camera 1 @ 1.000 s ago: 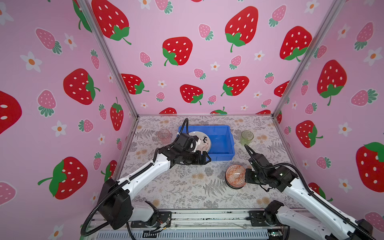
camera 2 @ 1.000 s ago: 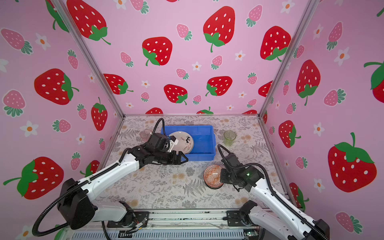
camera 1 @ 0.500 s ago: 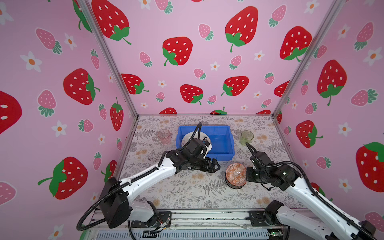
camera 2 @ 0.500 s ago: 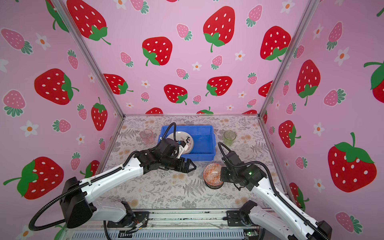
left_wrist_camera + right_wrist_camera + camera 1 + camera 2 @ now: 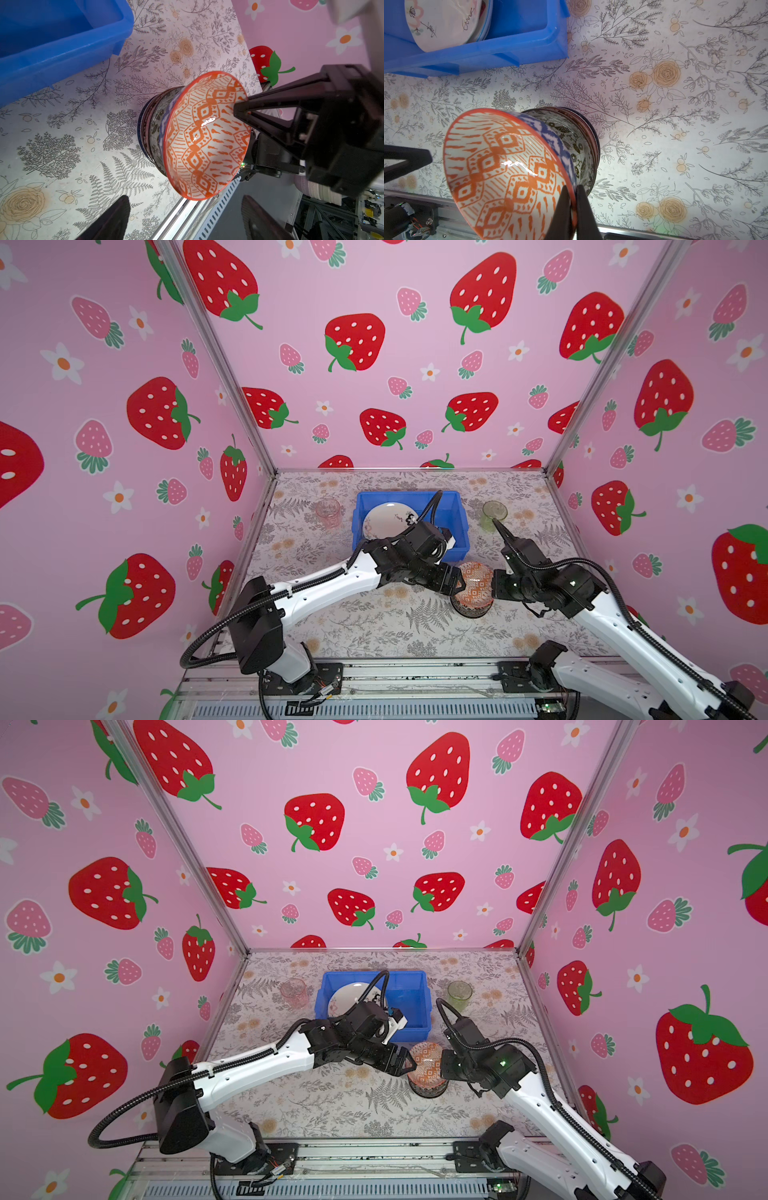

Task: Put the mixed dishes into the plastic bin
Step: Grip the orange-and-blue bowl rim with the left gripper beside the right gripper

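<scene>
An orange patterned bowl (image 5: 476,587) (image 5: 428,1063) is tipped up on edge over a stack of bowls (image 5: 153,124) (image 5: 577,135), just in front of the plastic bin (image 5: 453,510) (image 5: 411,994). My right gripper (image 5: 573,191) (image 5: 494,585) is shut on the bowl's rim, one finger inside and one outside. My left gripper (image 5: 185,203) (image 5: 409,1063) stands open beside the bowl's other side, with nothing between its fingers. A cream floral plate (image 5: 444,20) (image 5: 386,518) leans in the bin on top of other plates.
A pink glass cup (image 5: 327,512) stands left of the bin and a green glass cup (image 5: 493,514) stands to its right. The table's front rail runs in front of the bowl stack. The left arm's cable arches over the bin.
My left gripper has swung from the bin's front edge over to the orange bowl. The right gripper has tilted the bowl up off the stack.
</scene>
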